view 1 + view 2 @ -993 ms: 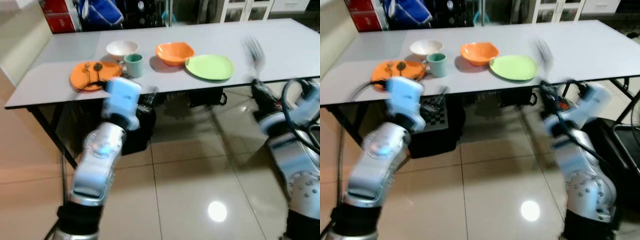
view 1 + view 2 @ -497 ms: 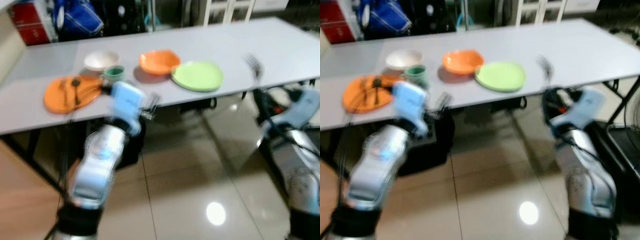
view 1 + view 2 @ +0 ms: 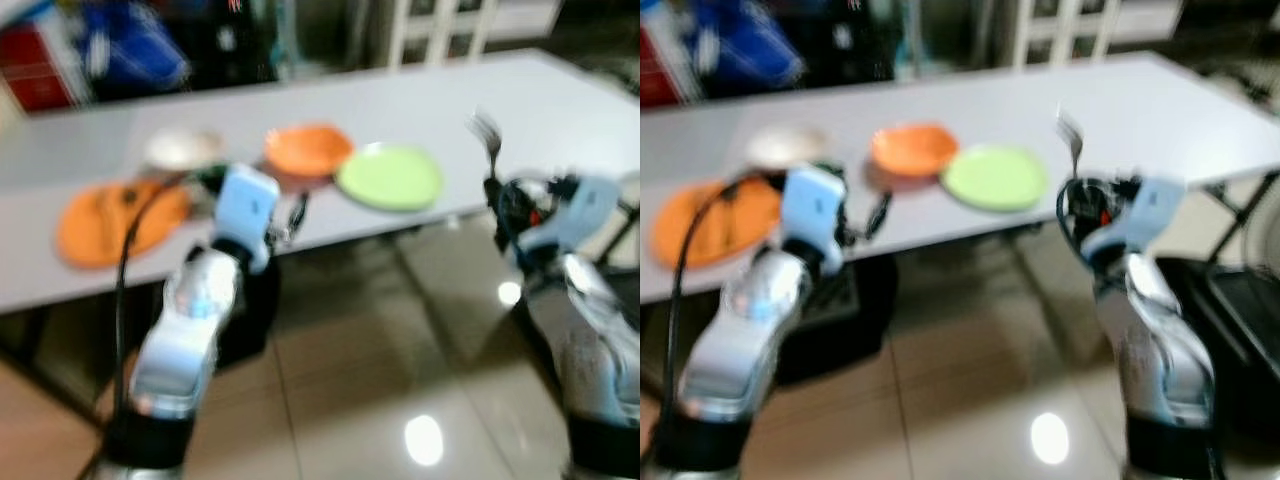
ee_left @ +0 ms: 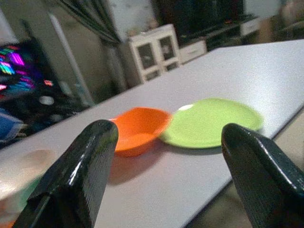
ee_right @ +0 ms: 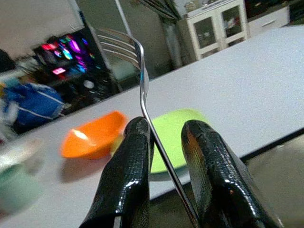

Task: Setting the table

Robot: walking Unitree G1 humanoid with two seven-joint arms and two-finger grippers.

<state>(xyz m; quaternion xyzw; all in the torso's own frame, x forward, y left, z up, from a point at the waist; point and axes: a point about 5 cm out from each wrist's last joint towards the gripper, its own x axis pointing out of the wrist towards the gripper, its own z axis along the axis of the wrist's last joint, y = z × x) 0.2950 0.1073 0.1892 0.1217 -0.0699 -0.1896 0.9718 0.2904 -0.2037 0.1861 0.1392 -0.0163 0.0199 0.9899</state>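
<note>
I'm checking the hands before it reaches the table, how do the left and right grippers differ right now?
The left gripper has its fingers spread wide with nothing between them; the right gripper is shut on a fork, tines up. Both are raised at the table's near edge, facing the green plate.

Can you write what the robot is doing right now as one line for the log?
right gripper: holding fork tines up | left gripper: open, empty | green plate: on table, no fork beside it yet

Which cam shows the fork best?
Right wrist view: the fork is sharp and close, handle between the right gripper fingers, tines up against the room behind. Both eye views show it blurred and small, upright above that gripper near the table edge. The left wrist view looks at the plates.
</note>
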